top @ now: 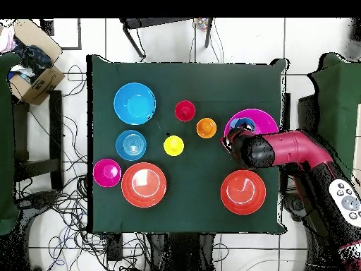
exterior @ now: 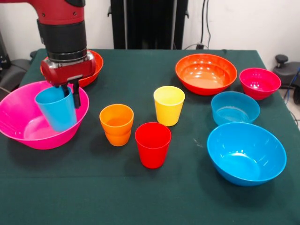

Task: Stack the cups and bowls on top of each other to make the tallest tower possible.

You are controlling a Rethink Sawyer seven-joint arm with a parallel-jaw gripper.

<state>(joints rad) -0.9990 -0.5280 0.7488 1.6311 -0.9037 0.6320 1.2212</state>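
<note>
My gripper is shut on the rim of a light blue cup, which hangs tilted over the large pink bowl at the left. In the overhead view the arm covers most of that cup and part of the pink bowl. Orange, red and yellow cups stand upright and apart mid-table. On the right sit an orange-red bowl, a small magenta bowl, a small blue bowl and a large blue bowl. No tower is in view.
A second orange-red bowl lies behind the gripper, partly hidden by the arm. All bowls rest open side up on the green tablecloth. A cardboard box and cables lie on the floor off the table.
</note>
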